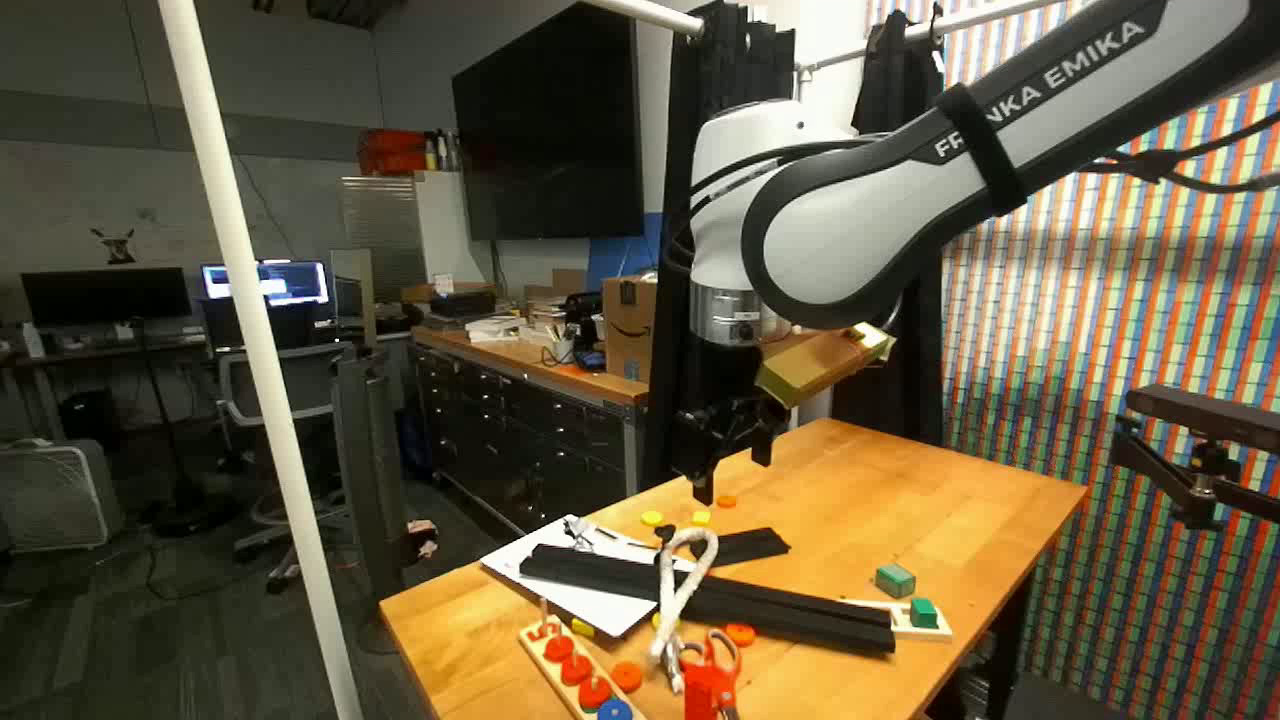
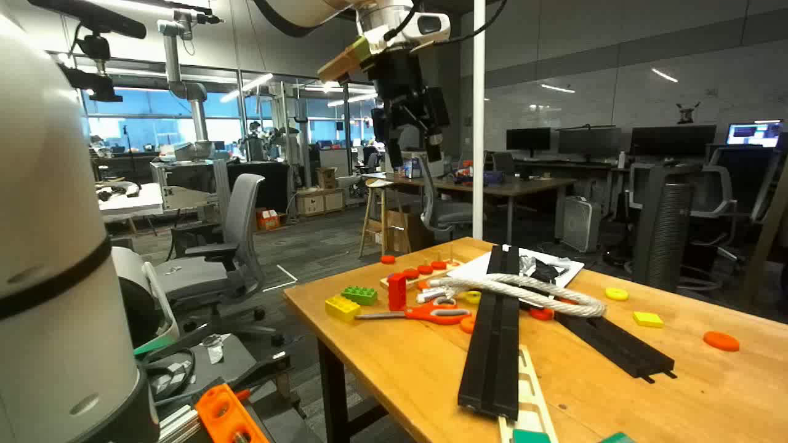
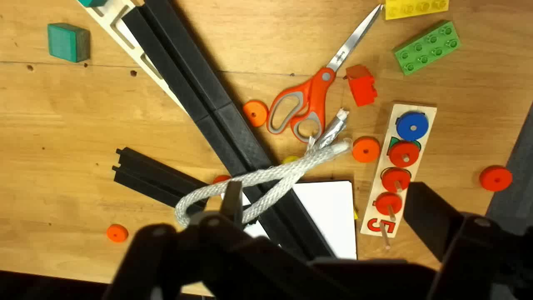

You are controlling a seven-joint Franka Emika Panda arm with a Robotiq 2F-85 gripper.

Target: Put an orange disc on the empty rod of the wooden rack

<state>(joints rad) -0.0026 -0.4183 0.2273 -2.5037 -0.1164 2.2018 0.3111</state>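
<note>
The wooden rack is pale, with several upright rods. One end rod, by the printed 5, is bare. The neighbouring rods hold red discs and, at the far end, a blue disc. The rack also shows in both exterior views. Loose orange discs lie on the table: one beside the rack, one by the scissors, one apart from the clutter. A redder disc lies near the table edge. My gripper is open and empty, high above the table.
A long black bar crosses a white board, with a looped white rope over it. Orange-handled scissors and a red block lie near the rack. Green and yellow bricks lie beyond.
</note>
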